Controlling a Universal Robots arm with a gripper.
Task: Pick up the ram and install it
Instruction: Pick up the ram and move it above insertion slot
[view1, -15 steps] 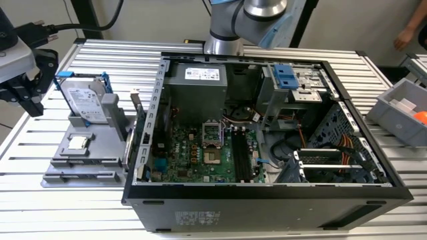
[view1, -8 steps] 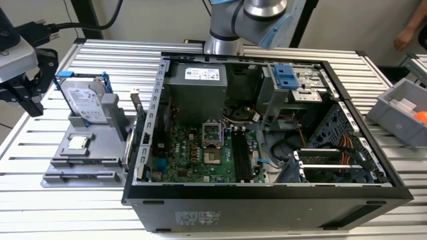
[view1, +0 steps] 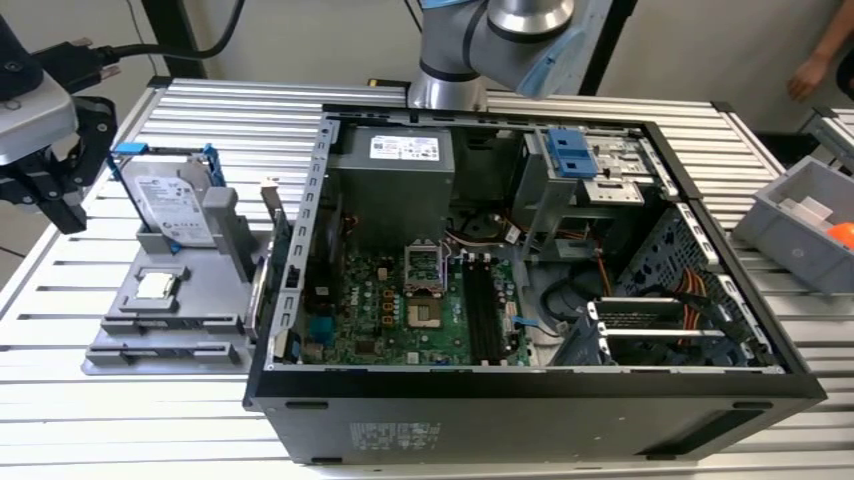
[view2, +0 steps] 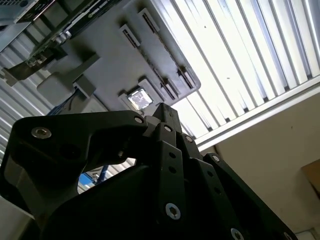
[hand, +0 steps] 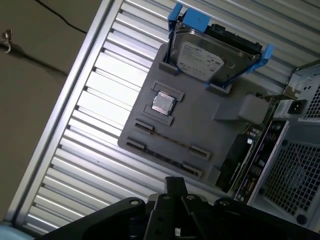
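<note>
**Desk:** Where does the pincer stand?

**Photographer:** The arm's black pincer (hand: 175, 184) hangs above the slatted aluminium tabletop (view1: 160, 420). In the exterior view it is at that view's left, outside the open black computer case (view1: 534, 400). In both wrist views its two fingers (view2: 166, 131) meet at a single tip, pressed together with nothing between them.

**Desk:** And the ram?

**Photographer:** The thin dark ram stick (hand: 162, 157) appears to stand on edge in a clip-ended slot of the flat grey holder plate (hand: 210, 127). The slot is on the side of the plate farthest from the silver, white-labelled hard drive (hand: 200, 57), which sits upright in a blue bracket (hand: 187, 15). A small square silver processor chip (hand: 163, 103) lies on the plate between the drive and the slot. The stick is seen edge-on, so its chips cannot be made out. The pincer is apart from the stick and touches nothing.

**Desk:** How do the plate and the case sit?

**Photographer:** The holder plate lies on the tabletop just beside the case, on the exterior view's left of it. The ram stick is outside the case and not yet installed.
</note>
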